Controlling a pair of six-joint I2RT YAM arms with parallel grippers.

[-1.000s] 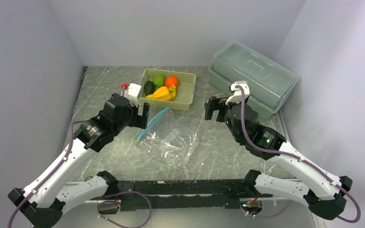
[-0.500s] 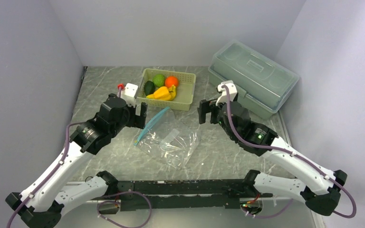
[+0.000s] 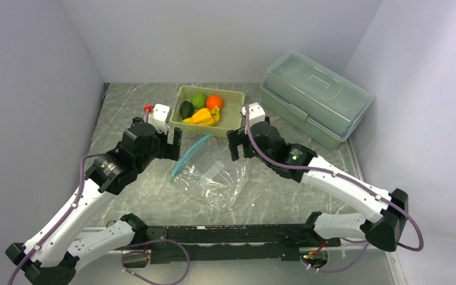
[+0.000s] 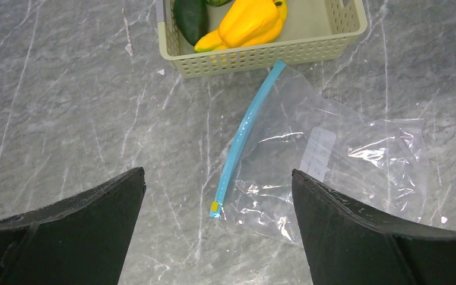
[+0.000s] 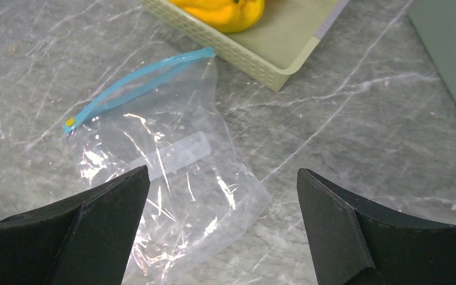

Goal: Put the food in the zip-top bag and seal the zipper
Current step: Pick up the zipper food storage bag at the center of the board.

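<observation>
The clear zip-top bag (image 3: 214,181) lies flat on the marble table, empty, its light blue zipper (image 3: 189,155) running from its near end up toward the basket. The food sits in the pale green basket (image 3: 233,116): an orange ball (image 3: 214,101), a bumpy green fruit (image 3: 198,99), a dark avocado (image 3: 186,110), a yellow-orange pepper (image 3: 202,116) and bananas (image 3: 215,113). My left gripper (image 3: 176,144) hovers open just left of the zipper (image 4: 244,133). My right gripper (image 3: 236,145) hovers open above the bag's (image 5: 172,178) right side, with nothing between its fingers.
A large translucent lidded box (image 3: 314,98) stands at the back right. Grey walls close in the table on the left, back and right. The basket (image 4: 261,53) stands just beyond the zipper's far end.
My right arm has swung left, from beside the lidded box to over the bag's right side. The left gripper has barely moved. Both stayed open; the bag has not moved.
</observation>
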